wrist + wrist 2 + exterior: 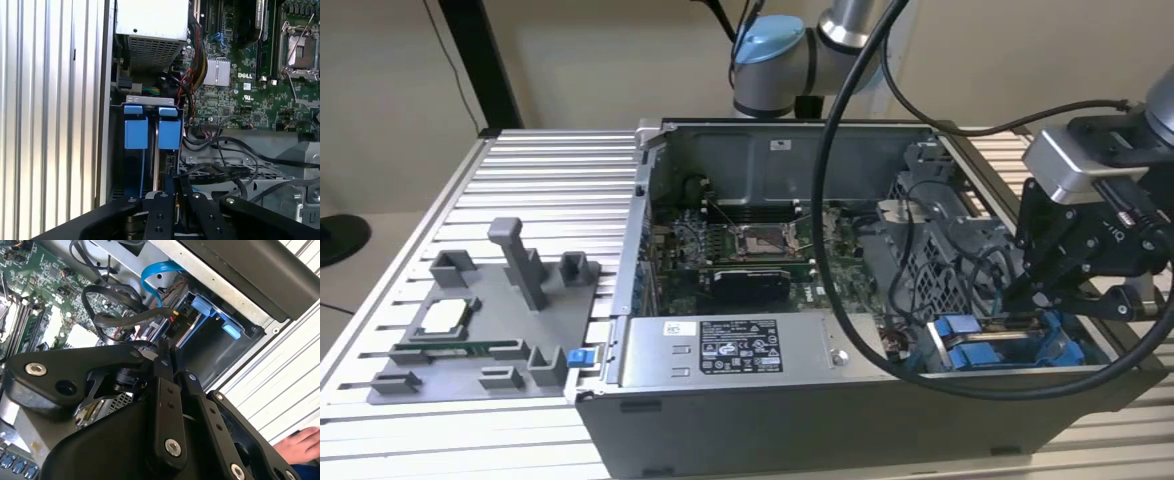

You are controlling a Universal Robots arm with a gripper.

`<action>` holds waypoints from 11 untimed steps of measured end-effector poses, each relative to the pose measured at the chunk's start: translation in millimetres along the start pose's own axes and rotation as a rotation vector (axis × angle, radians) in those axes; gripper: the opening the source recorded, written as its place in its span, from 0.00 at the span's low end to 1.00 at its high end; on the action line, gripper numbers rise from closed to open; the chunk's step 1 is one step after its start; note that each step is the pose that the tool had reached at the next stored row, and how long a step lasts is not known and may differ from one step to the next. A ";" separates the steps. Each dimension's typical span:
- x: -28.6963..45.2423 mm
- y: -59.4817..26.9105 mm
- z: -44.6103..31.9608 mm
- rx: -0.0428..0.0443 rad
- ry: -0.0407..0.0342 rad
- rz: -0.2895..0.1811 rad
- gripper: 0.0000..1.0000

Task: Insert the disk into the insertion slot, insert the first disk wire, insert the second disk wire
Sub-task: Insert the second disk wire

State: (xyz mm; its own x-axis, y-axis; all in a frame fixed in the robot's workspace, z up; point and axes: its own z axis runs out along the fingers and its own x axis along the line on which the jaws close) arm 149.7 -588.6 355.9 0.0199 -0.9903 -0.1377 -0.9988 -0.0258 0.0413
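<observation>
Exterior view showed my gripper (1017,300) lowered into the open computer case (854,400) at that view's right, tips just above the insertion slot (1001,345) near the front corner. Blue carrier tabs (961,330) sat inside that bay, so I judged the disk (150,132) already seated in its rails; in the first wrist view two blue frames stood side by side in the bay, flush with its metal lip, and I could not tell which one belonged to this run. My fingers (160,210) were drawn together to a narrow gap in both wrist views, and something thin and dark sat at the tips; whether I actually gripped a connector I cannot tell. A black cable (125,317) looped just beside the tips, and a blue flat cable (155,275) curved toward the bay beyond it, presumably routed there to reach the drive's back edge. I judged the work to be at the wire stage, with the tool held vertical over the bay for a straight push. A person's hand (300,442) rested on the ribbed table (520,200) outside the case, apart from me. The grey power-supply box (734,350) lay along the near wall, untouched.
</observation>
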 end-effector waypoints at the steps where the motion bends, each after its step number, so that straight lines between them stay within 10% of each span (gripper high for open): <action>1: 0.0 0.0 0.0 0.0001 0.0000 0.000 0.00; 11: 0.3 -0.1 2.0 0.0002 0.0000 0.001 0.00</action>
State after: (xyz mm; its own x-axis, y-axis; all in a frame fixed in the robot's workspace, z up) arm 149.7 -588.5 353.9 0.0187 -0.9903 -0.1377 -0.9988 -0.0246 0.0412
